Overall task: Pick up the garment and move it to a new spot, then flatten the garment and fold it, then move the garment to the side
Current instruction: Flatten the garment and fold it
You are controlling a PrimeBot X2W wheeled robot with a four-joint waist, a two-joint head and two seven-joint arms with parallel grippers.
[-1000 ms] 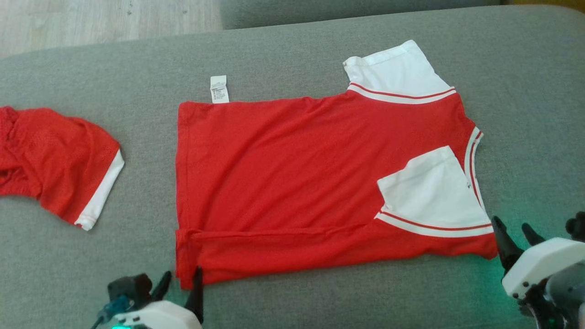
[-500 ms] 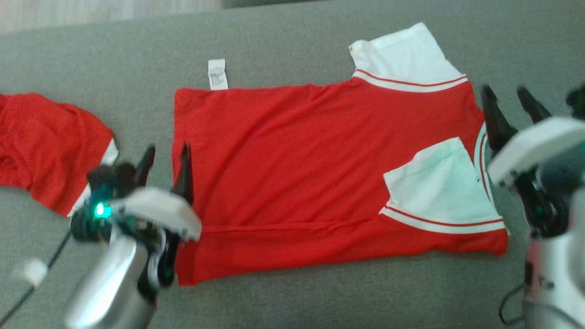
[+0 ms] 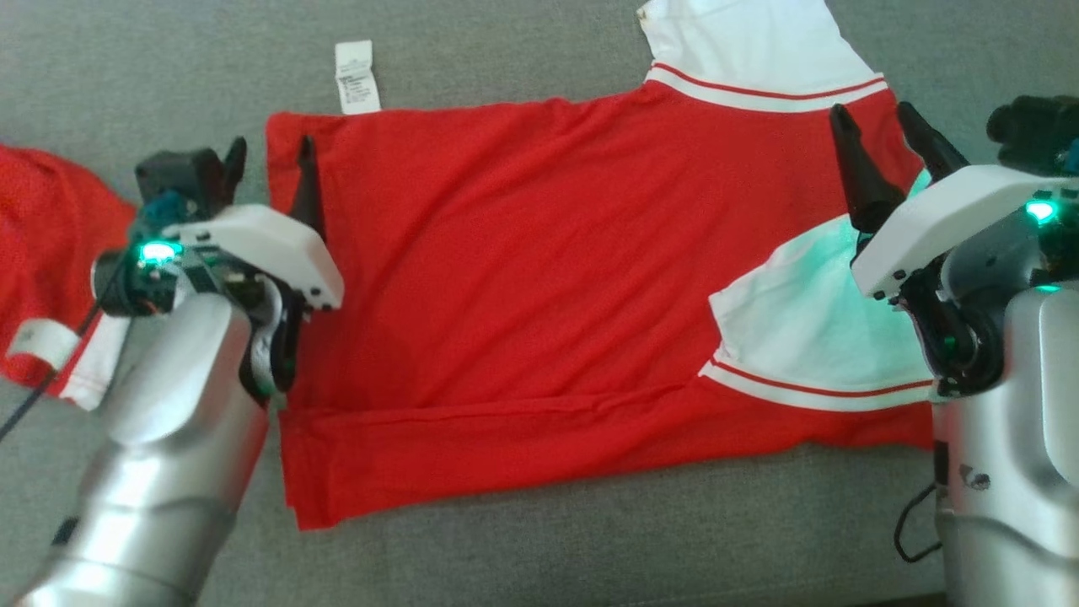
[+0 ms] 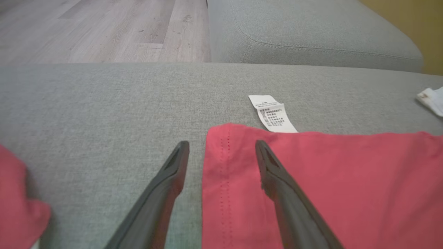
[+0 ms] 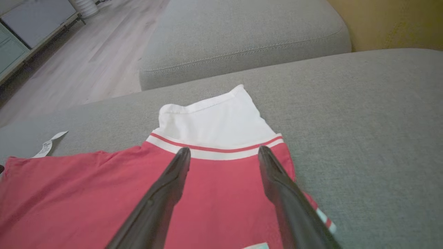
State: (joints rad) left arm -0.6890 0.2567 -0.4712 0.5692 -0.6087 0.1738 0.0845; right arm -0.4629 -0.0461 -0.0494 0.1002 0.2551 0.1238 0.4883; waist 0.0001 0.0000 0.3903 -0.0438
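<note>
Now the red mesh jersey with white sleeves (image 3: 523, 278) lies spread flat on the grey fabric sofa cushion (image 3: 590, 548), stretched between the two grippers. The long edge nearest the robot is turned over in a narrow band.

The left gripper (image 3: 271, 142) has its two dark fingers spread wide and holds nothing. In the left wrist view the left gripper (image 4: 221, 143) straddles the jersey's stitched hem edge at a corner, with one finger over red cloth and the other over bare cushion. Just beyond the finger on the cloth side, the white printed care label (image 4: 273, 114) sticks out from the jersey's far edge. On the outer side of this gripper a crumpled red garment with white trim (image 3: 42, 228) lies apart from the jersey.

The right gripper (image 3: 872, 108) is likewise spread wide and empty. In the right wrist view the right gripper (image 5: 224, 149) has both fingers over the red shoulder area. Just ahead of its tips the outstretched white sleeve (image 5: 211, 121) reaches away across the cushion. Back toward this gripper's wrist, the folded-in white sleeve (image 3: 801, 329) lies on the red body. Neither gripper's fingers touch the cloth.
</note>
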